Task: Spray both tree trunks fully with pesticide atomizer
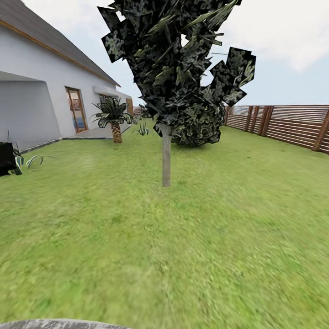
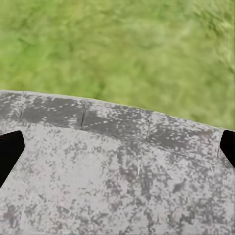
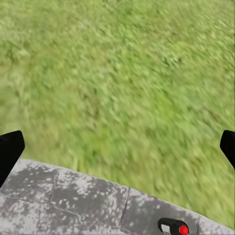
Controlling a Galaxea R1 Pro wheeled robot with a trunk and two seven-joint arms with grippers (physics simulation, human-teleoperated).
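Early stage: atomizer (image 3: 174,228) lies ungrasped on paving (image 3: 73,200) near lawn (image 1: 192,246) edge. Left hand (image 2: 117,149), right hand (image 3: 117,147) wide, empty. Tree trunk (image 1: 166,155) unsprayed ahead.

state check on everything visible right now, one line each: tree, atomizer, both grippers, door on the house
tree: upright on the lawn, trunk bare and pale, no spray visible.
pesticide atomizer: lying on the grey paving, red part visible, not held.
left gripper: open, empty, over the paving beside the lawn.
right gripper: open, empty, over the lawn's edge.
house door: too distant to tell open or shut.
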